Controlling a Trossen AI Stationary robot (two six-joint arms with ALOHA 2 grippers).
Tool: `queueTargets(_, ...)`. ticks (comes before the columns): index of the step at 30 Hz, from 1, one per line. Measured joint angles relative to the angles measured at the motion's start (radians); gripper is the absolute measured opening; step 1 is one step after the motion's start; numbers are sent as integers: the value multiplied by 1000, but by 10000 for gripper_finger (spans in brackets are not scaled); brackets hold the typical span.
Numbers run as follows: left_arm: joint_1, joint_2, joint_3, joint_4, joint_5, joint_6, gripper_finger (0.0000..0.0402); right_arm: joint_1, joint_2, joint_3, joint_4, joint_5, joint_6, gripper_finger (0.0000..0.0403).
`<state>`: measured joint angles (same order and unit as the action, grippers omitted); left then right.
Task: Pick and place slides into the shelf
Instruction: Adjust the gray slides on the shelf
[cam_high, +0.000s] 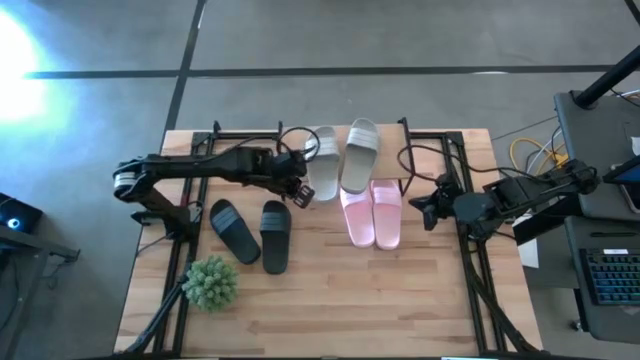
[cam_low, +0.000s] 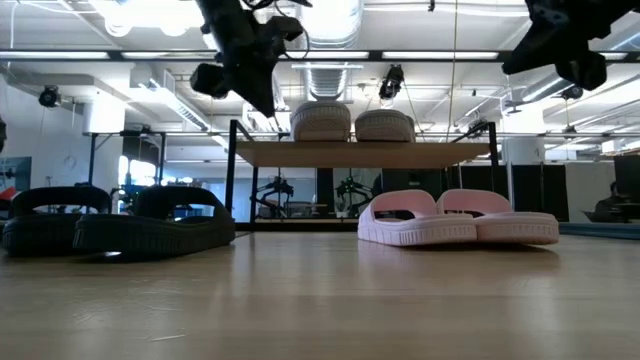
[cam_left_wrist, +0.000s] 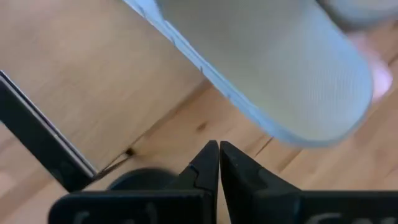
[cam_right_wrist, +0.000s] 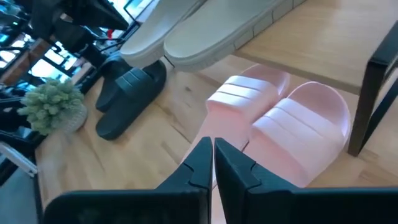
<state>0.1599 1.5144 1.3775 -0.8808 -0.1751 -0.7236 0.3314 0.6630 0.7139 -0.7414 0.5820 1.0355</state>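
Observation:
Two light grey-white slides (cam_high: 322, 162) (cam_high: 359, 154) lie side by side on the shelf's wooden board (cam_low: 365, 153), soles down, their near ends jutting past its edge (cam_left_wrist: 292, 81). The pink pair (cam_high: 372, 212) sits on the table in front of them, and the black pair (cam_high: 252, 233) lies to the left. My left gripper (cam_high: 297, 187) (cam_left_wrist: 219, 155) is shut and hovers just left of the left grey slide's near end, touching nothing. My right gripper (cam_high: 424, 207) (cam_right_wrist: 212, 152) is shut and hangs in the air right of the pink pair.
A green spiky plant ball (cam_high: 210, 283) sits near the table's left near corner. The shelf's black legs (cam_left_wrist: 37, 143) (cam_right_wrist: 373, 93) stand on the table. Black frame rails run along the table's left and right sides (cam_high: 478, 270). Bare table lies between the pink slides and the near edge.

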Motion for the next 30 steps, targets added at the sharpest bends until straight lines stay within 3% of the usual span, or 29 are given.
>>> queueTargets(4,26,-67,-118,180,-13,-85,0,-28,28,0,47,-39,-12,8)
queueTargets(9,55,-124,-221,285,-19,-142,0,-108,43,5,102,-107,-69,8)
queueTargets(19,61,-126,-226,361,-121,-134,0,-373,136,55,104,-252,-190,8)
queueTargets(30,129,-121,-226,377,-101,-107,0,-644,328,143,102,-433,-345,8)
